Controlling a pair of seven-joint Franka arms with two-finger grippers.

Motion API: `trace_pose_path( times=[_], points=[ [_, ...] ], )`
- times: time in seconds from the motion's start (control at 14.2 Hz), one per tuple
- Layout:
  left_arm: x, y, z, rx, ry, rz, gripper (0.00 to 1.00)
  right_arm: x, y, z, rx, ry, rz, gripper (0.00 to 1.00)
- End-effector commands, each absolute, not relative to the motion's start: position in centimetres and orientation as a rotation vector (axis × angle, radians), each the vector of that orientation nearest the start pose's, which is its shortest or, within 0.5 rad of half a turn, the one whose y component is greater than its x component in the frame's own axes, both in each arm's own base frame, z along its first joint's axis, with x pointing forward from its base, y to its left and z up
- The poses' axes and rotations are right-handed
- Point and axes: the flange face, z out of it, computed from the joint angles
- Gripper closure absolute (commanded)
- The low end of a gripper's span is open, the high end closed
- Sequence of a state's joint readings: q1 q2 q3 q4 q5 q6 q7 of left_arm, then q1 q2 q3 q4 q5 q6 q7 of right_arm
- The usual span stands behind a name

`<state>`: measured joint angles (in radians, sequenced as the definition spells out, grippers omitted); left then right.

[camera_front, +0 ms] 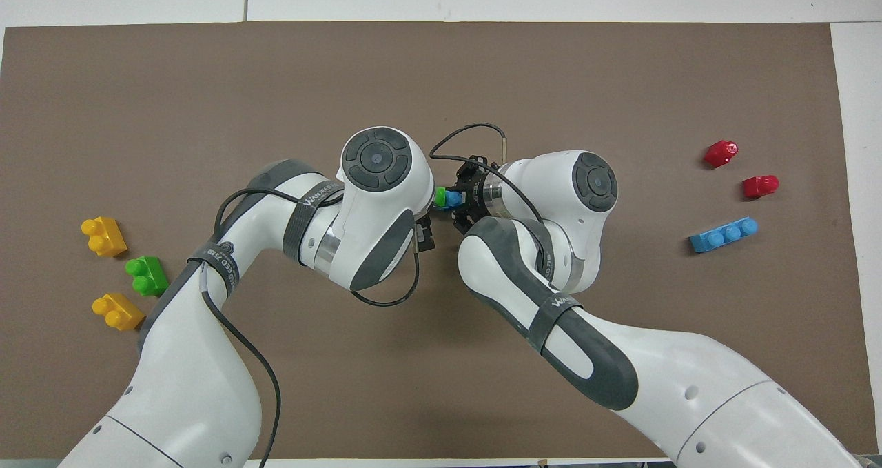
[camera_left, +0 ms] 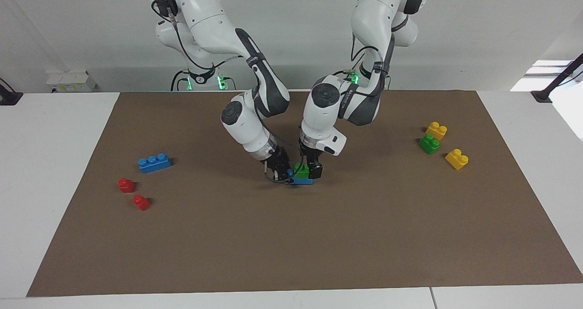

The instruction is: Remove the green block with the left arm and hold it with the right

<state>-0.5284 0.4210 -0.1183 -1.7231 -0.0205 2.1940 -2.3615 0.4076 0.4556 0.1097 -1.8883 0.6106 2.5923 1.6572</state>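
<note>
We count two green blocks, one (camera_left: 301,169) stacked on a blue brick (camera_left: 303,180) clenched by the right end effector (camera_left: 283,174); the left end effector (camera_left: 309,169) straddles the green block, released; brown mat (camera_left: 319,236) on white counter (camera_left: 50,163).

green block (camera_front: 439,195): mostly hidden under left arm | blue brick (camera_front: 453,198) under it: partly hidden

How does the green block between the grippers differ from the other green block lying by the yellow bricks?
The stacked green block sits on a blue brick mid-mat; the loose green block lies on the mat. The stacked one has both grippers at it; the loose one has none. Both are bright green.
</note>
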Motion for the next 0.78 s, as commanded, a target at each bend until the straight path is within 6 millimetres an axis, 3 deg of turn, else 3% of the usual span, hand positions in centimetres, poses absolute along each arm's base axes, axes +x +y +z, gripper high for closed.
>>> trace_pose_path(
  times=[0.0, 0.21, 0.42, 0.49, 0.64, 0.71],
  points=[
    [53.11, -39.76, 34.47, 1.976, 2.357, -0.058, 0.00, 57.67, 30.92, 28.52, -1.807, 2.003, 0.365, 1.00],
    [52.98, -40.04, 34.57, 1.978, 2.349, -0.057, 0.14, 57.55, 30.64, 28.25, -1.795, 2.008, 0.345, 1.00],
    [53.04, -40.09, 34.81, 1.995, 2.330, -0.025, 0.44, 57.52, 30.60, 28.19, -1.793, 2.010, 0.345, 1.00],
    [53.10, -40.01, 34.81, 1.995, 2.331, -0.022, 0.65, 57.48, 30.59, 28.13, -1.794, 2.011, 0.345, 1.00],
    [53.12, -40.11, 34.85, 1.998, 2.326, -0.017, 0.94, 57.48, 30.59, 28.13, -1.794, 2.011, 0.345, 1.00],
    [53.11, -40.11, 34.95, 1.997, 2.325, -0.017, 1.00, 57.48, 30.59, 28.13, -1.794, 2.011, 0.345, 1.00]
  ],
)
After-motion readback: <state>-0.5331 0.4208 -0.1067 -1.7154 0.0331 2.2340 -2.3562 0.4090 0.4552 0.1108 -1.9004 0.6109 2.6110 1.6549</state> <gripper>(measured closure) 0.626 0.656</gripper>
